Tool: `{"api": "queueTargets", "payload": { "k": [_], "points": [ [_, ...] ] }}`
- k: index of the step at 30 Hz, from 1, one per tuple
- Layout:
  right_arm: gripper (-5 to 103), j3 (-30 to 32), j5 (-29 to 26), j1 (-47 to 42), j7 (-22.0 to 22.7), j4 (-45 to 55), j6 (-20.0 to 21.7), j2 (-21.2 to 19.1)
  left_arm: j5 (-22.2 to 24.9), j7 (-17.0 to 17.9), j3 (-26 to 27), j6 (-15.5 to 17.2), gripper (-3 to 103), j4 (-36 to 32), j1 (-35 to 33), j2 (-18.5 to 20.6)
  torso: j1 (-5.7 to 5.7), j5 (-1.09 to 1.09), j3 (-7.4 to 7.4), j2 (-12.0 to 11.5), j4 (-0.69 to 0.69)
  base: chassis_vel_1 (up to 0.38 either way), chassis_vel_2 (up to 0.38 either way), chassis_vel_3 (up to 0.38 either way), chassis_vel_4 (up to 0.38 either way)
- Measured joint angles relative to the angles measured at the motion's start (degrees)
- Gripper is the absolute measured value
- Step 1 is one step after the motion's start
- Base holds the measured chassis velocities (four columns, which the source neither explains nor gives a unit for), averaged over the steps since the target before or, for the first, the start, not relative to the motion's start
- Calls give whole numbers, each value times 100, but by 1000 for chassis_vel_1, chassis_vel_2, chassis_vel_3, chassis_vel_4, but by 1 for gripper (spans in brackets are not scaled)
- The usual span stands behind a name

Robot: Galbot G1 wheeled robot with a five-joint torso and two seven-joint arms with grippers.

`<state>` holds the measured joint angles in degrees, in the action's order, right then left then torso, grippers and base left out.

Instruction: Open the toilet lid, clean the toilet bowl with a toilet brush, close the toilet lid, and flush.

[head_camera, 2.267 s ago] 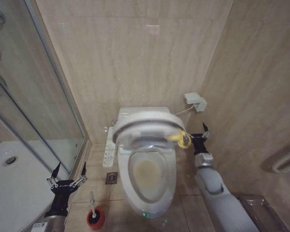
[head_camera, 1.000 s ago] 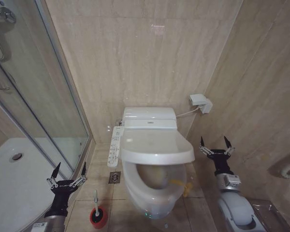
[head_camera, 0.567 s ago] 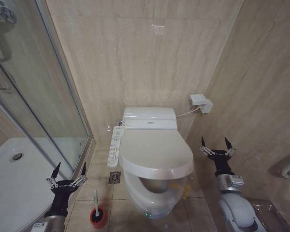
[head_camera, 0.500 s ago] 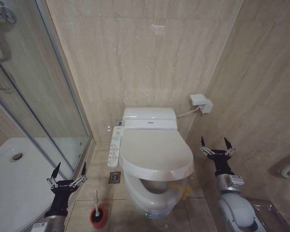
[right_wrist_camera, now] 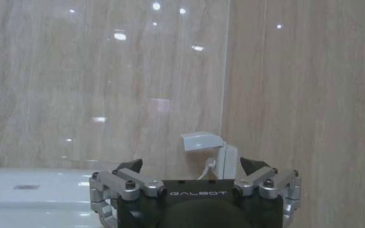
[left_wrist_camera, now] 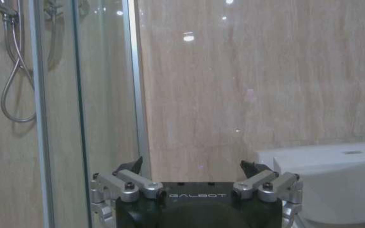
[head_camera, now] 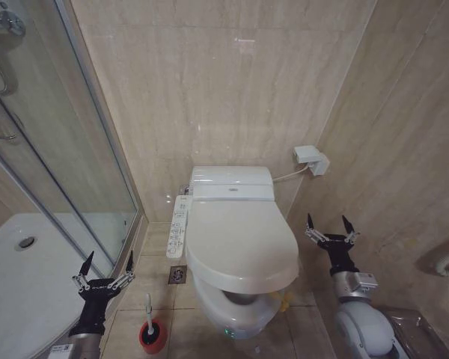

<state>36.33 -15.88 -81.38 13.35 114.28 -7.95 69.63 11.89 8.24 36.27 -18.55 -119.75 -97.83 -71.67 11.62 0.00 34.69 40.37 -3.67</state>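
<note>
Toilet lid (head_camera: 241, 243) lowered almost flat over the toilet bowl (head_camera: 236, 308), hiding most of the basin; just a dark sliver of the inside visible under the near edge, stains not possible to make out. Long axis of lid running from the far wall toward the near side, rounded end pointing near. A scrap of the yellow loop (head_camera: 283, 303) peeking out below the lid's near right edge, mostly covered. Control panel (head_camera: 179, 226) along the left side of the toilet, its buttons too small to read. Toilet brush (head_camera: 148, 313) standing upright in the red holder cup (head_camera: 151, 336) on the floor left of the bowl, handle pointing up, bristle head sunk in the cup and hidden. Left claw (head_camera: 104, 275) hanging near left, between brush and shower glass (head_camera: 75, 172), fingers spread wide, gripping nothing; arm below cut off by the frame edge. Right claw (head_camera: 328, 231) raised just right of the lid, apart from it, fingers likewise spread and empty. In the left wrist view, spread fingertips (left_wrist_camera: 130, 165) facing tiled wall with the toilet tank's corner (left_wrist_camera: 334, 175) to one side. In the right wrist view, a small white wall box (right_wrist_camera: 203, 141) straight beyond the open claw (right_wrist_camera: 192, 166).
</note>
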Motion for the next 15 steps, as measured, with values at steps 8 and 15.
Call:
{"api": "queueTargets", "payload": {
  "k": [8, 15],
  "points": [
    [100, -27, -23, 6, -80, 36, 21, 22, 0, 0, 0, 0, 100, 0, 0, 0, 0, 0, 0, 0, 1, 0, 0, 0, 0],
    [100, -30, -40, -6, -129, 46, 30, 24, 0, 0, 0, 0, 100, 0, 0, 0, 0, 0, 0, 0, 0, 0, 0, 0, 0]
  ]
}}
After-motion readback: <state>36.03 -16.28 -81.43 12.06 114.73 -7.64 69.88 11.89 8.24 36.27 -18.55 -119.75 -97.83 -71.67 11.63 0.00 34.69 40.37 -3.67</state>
